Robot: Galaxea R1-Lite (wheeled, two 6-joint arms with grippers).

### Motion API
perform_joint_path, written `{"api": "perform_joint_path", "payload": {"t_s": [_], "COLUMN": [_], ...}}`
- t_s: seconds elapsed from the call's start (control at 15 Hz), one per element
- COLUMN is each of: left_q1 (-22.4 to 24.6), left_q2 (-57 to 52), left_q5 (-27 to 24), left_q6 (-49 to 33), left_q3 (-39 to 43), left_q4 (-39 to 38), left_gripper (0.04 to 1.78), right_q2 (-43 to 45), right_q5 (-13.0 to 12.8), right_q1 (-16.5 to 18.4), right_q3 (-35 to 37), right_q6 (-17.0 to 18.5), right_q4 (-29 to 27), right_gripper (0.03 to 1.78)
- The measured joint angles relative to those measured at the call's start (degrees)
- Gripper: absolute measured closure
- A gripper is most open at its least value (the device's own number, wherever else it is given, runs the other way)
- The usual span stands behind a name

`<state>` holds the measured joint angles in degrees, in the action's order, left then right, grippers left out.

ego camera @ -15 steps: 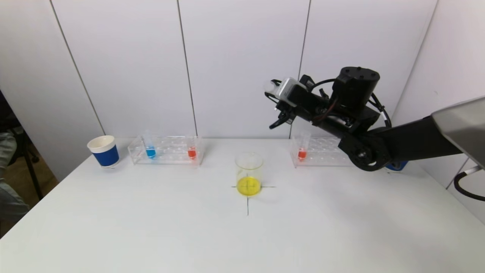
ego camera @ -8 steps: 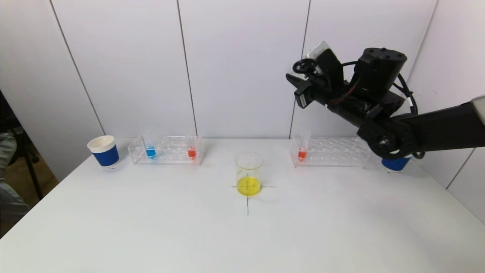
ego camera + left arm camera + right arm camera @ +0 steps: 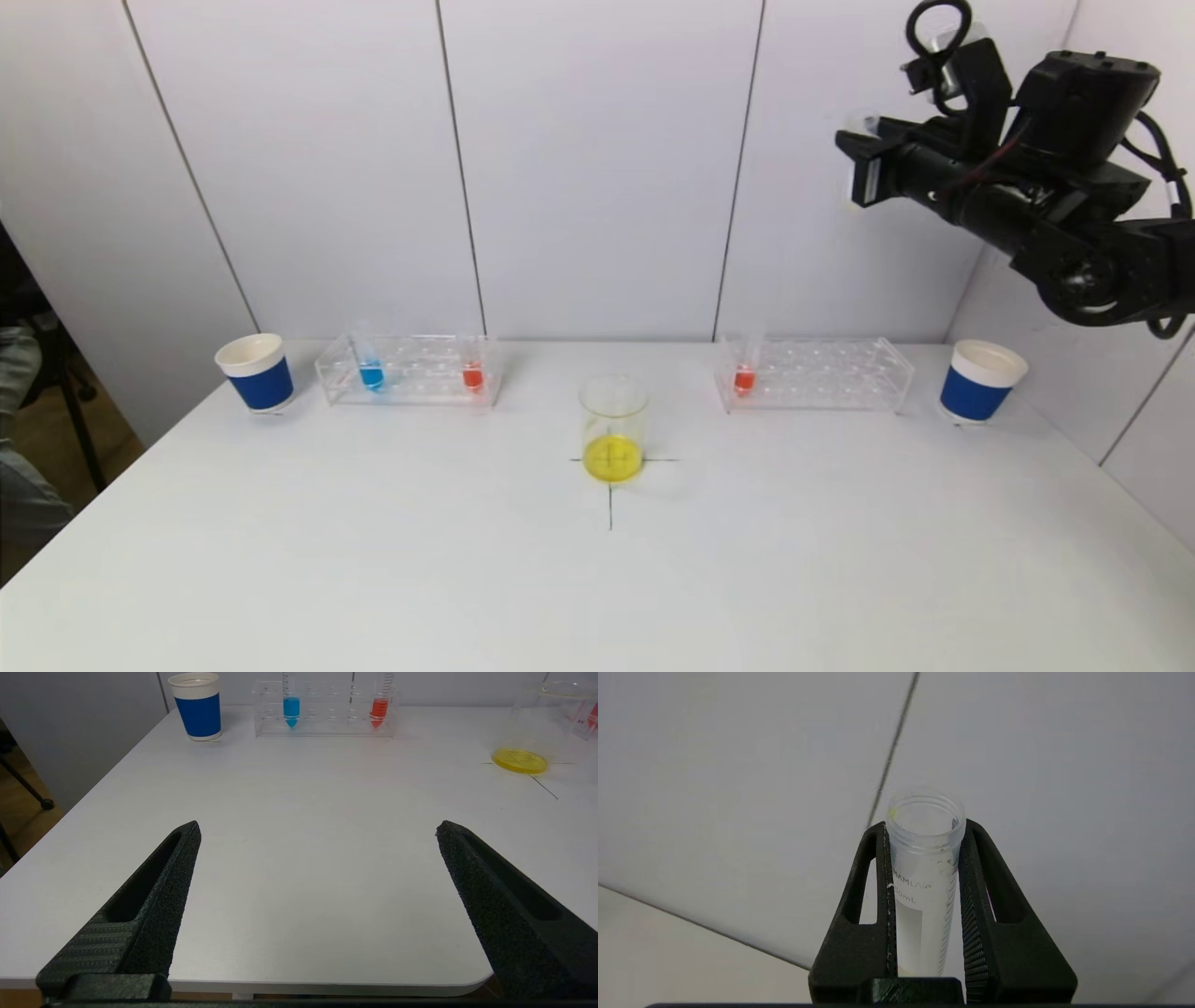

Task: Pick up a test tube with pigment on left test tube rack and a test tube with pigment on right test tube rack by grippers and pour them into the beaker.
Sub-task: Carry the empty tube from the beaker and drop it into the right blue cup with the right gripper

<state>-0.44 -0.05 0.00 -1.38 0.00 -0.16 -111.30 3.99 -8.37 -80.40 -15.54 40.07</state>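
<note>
My right gripper (image 3: 864, 159) is high at the right, well above the right rack (image 3: 840, 373). It is shut on a clear test tube (image 3: 924, 872) that looks empty apart from yellow traces; the tube's open mouth points up. The beaker (image 3: 613, 427) stands on a cross mark at the table's middle and holds yellow liquid. The left rack (image 3: 411, 369) holds a blue tube (image 3: 371, 369) and a red tube (image 3: 472, 371). The right rack holds a red tube (image 3: 744, 373). My left gripper (image 3: 318, 828) is open and empty over the table's near left edge.
A blue paper cup (image 3: 256, 373) stands left of the left rack, and another (image 3: 977, 381) stands right of the right rack. White wall panels rise right behind the racks. The table's left edge (image 3: 93, 798) drops off to the floor.
My right arm has risen and swung to the right with the tube, from above the right rack's left end to the upper right. The right cup has come into view.
</note>
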Motion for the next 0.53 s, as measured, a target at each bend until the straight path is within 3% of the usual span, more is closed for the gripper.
{"api": "perform_joint_path", "payload": {"t_s": [0.27, 0.53], "left_q1": [0.0, 0.0], "left_q2": [0.0, 0.0], "left_q5": [0.0, 0.0], "left_q6": [0.0, 0.0], "left_q3": [0.0, 0.0], "left_q4": [0.0, 0.0], "left_gripper": [0.06, 0.06], "right_q2": [0.06, -1.35], "right_q5": [0.11, 0.41], "right_q1": [9.58, 17.03], "right_q3": [-1.74, -2.71], "right_q6": [7.01, 12.04], "right_q4": [-3.97, -5.67], "right_gripper": [1.36, 1.36]}}
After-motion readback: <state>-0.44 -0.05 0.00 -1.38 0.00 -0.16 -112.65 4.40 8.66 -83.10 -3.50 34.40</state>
